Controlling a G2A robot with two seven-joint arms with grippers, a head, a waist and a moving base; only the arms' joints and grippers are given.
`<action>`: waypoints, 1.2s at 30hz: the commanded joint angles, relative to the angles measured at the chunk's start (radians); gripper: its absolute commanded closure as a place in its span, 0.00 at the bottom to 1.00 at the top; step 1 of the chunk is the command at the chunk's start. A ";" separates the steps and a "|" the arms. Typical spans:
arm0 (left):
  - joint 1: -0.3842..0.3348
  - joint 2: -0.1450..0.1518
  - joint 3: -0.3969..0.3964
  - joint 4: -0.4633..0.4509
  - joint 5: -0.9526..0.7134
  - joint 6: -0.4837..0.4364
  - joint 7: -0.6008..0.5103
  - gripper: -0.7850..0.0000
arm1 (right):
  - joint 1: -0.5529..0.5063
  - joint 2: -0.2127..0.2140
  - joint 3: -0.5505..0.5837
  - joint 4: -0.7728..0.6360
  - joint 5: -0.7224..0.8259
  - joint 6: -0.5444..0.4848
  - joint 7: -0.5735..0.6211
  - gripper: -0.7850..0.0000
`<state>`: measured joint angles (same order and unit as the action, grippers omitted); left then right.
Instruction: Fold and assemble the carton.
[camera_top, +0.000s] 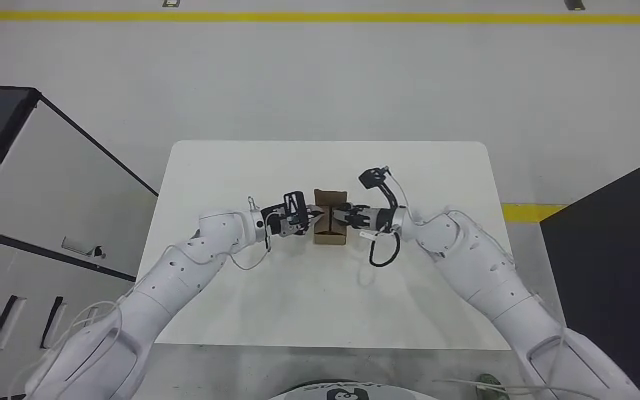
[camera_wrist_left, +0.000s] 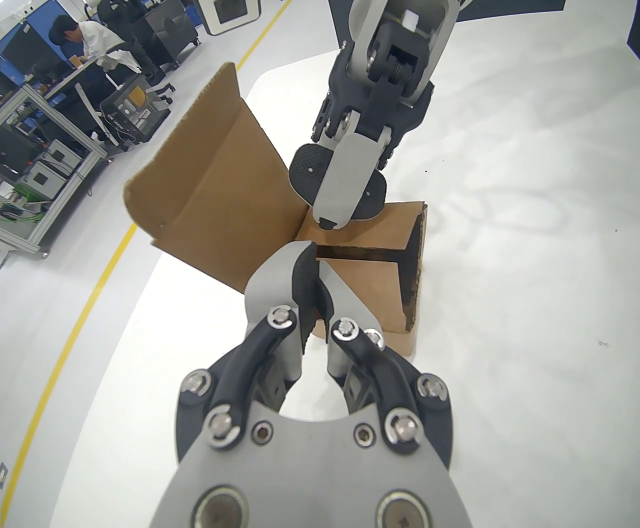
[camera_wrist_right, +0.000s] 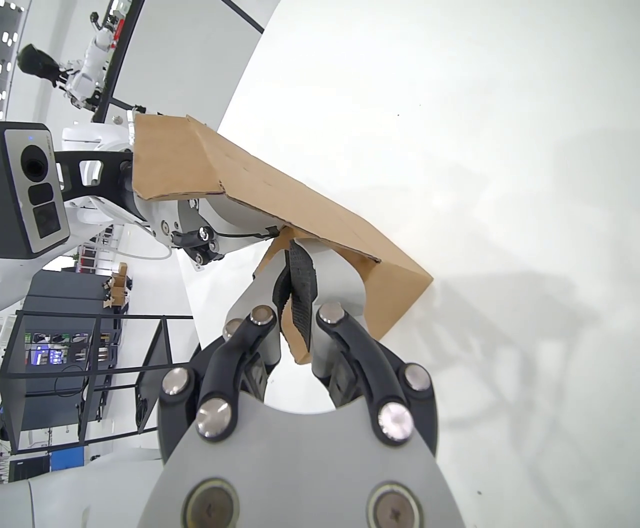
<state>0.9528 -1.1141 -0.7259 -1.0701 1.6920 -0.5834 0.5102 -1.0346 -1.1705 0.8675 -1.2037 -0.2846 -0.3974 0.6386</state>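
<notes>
carton: I see the brown carton (camera_top: 329, 228) mid-table (camera_top: 420, 300), between both claws, partly folded.
flap: one long flap (camera_wrist_left: 200, 190) stands up on the far side, the other flaps are folded in on top.
left claw: my left claw (camera_wrist_left: 312, 265) has its fingers pressed together, tips at a folded flap's edge. No cardboard is pinched.
right claw: my right claw (camera_wrist_right: 300, 280) is shut on nothing, tips resting on a folded flap at the carton's opposite side.
</notes>
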 joint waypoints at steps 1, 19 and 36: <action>0.001 0.000 -0.002 0.000 0.002 0.000 0.001 1.00 | -0.001 -0.001 -0.001 -0.001 -0.005 0.003 -0.002 1.00; 0.001 -0.005 -0.003 -0.014 0.044 -0.019 0.040 1.00 | -0.009 -0.002 0.018 -0.018 -0.034 0.000 -0.010 1.00; -0.006 -0.014 -0.007 0.003 0.047 -0.024 0.038 1.00 | -0.002 -0.010 0.013 -0.015 -0.053 0.023 0.011 1.00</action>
<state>0.9470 -1.1284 -0.7318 -1.0670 1.7381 -0.6064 0.5478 -1.0366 -1.1800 0.8824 -1.2188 -0.3377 -0.3754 0.6470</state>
